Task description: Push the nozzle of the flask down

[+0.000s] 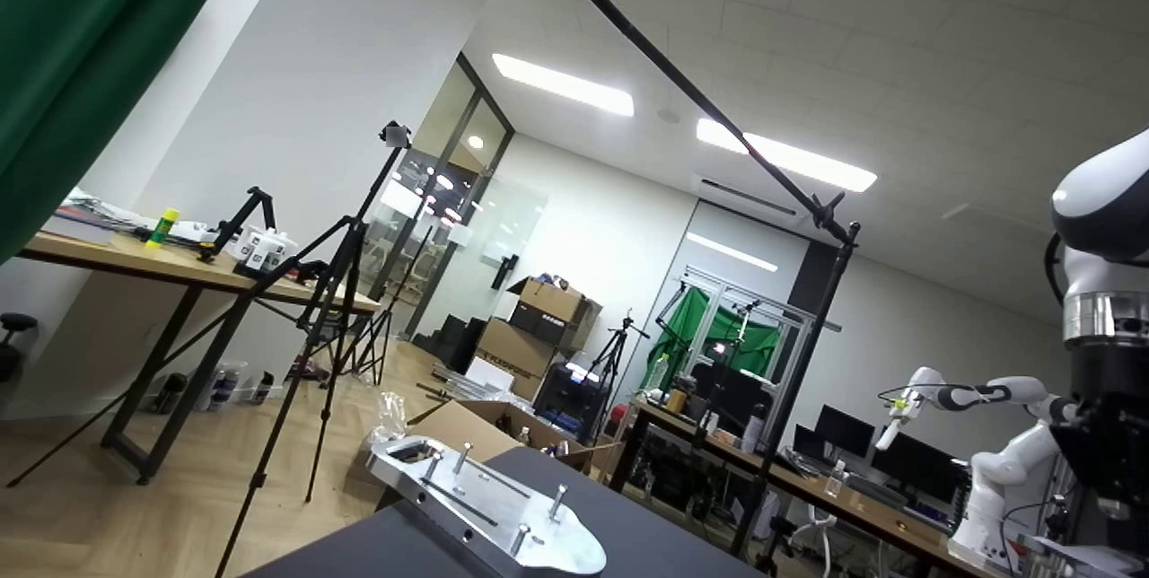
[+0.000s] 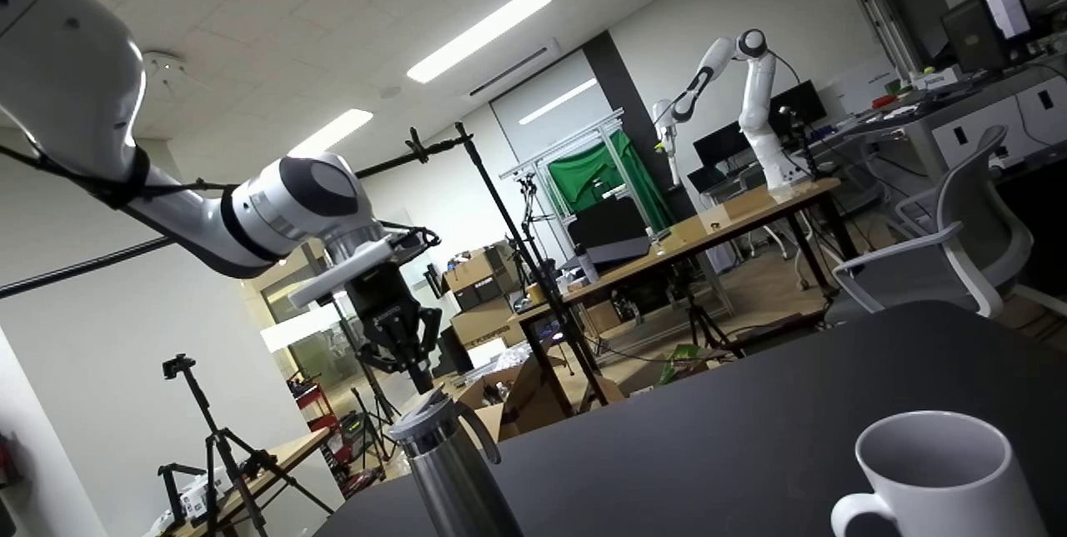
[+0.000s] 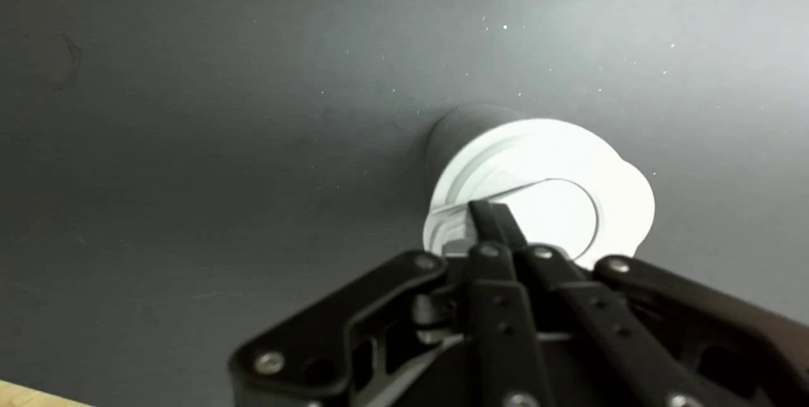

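Black metal two-finger pincer (image 3: pixel 496 220): clenched, nothing seen held. Just below it, the white tongue-shaped nozzle (image 3: pixel 559 214) atop a tall, handled, silver-grey metal flask (image 2: pixel 463 487); contact, can't tell from here. Pressing off-centre could tip the flask; a slick nozzle could let the pincer skid.
Count: one pincer, one flask, one nozzle. Well apart: one white ceramic mug (image 2: pixel 959 508), one slotted silver metal plate (image 1: pixel 489 502).

The steel flask (image 2: pixel 464 483), with gray lid (image 3: pixel 622 195) and curved handle (image 2: pixel 481 431), stands upright in from the desk (image 2: pixel 708 429) edge, its nozzle (image 3: pixel 559 214) tilted up.
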`<state>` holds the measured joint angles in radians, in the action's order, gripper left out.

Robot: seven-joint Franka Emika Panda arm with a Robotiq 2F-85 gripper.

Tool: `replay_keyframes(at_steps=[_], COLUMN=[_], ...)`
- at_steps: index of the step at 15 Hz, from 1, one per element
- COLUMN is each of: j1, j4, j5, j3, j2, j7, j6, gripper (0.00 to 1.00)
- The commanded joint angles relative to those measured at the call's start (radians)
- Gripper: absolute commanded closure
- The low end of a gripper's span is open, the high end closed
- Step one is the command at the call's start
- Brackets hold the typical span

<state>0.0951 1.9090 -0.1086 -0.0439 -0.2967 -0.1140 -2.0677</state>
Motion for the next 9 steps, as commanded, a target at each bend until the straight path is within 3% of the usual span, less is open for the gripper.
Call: replay_keyframes(at_steps=[1,9], j1=[-0.006,-0.019], j4=[0.044,0.112], j5=[-0.035,-0.021], j3=[-0.002,-0.004], j2=[0.020,0.032], j7=[0.011,0.006], j6=[-0.065,-0.137], gripper=[1.00,1.00])
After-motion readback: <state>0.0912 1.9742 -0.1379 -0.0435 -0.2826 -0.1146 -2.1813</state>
